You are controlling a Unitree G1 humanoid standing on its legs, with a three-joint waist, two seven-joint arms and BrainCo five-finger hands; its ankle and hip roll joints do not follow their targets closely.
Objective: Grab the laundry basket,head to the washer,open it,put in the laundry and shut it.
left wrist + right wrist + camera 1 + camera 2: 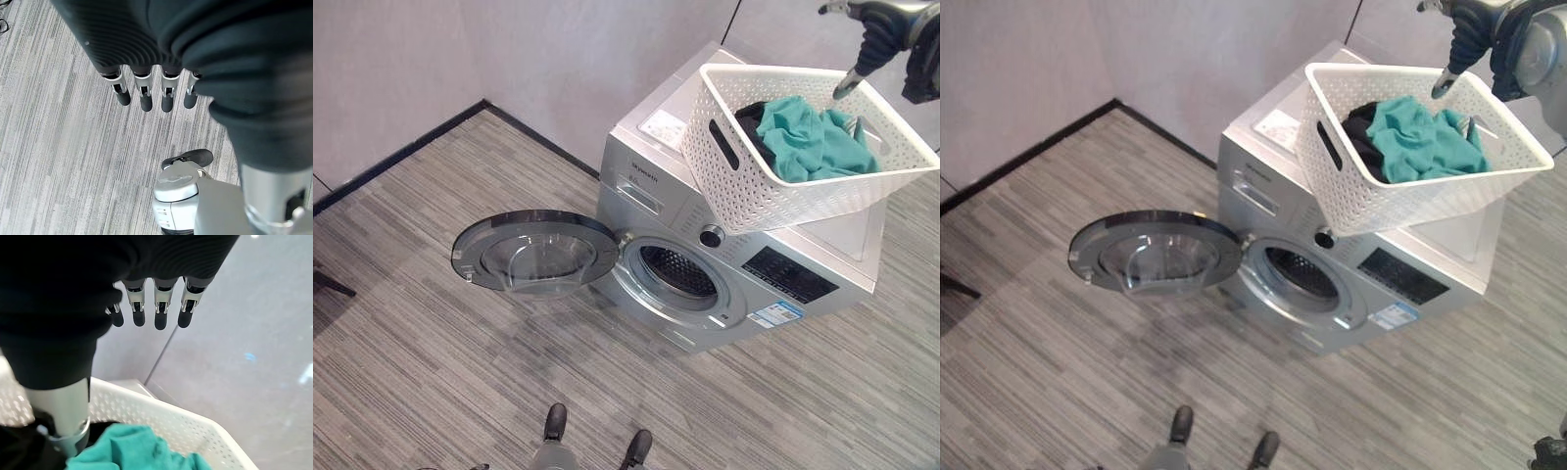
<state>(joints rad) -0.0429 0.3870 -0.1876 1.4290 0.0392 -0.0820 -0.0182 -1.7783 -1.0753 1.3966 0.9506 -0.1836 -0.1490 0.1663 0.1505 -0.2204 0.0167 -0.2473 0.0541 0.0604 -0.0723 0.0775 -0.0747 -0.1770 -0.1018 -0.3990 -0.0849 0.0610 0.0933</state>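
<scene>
White perforated laundry basket (773, 186) w/ slot handles sits tilted atop the silver front-load washer (705, 245), overhanging its front edge above the control panel. Inside: teal laundry (813, 137) bunched at centre, w/ a dark garment (1359, 127) at approx. 9 o'clock of it. Washer door (536, 253) is swung fully open toward 9 o'clock of the drum opening (677, 271), glass bowl facing out to the front; the washer stands on striped grey floor near the wall.

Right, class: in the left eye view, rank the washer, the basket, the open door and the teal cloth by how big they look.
1. Washer
2. Basket
3. Door
4. Teal cloth
</scene>
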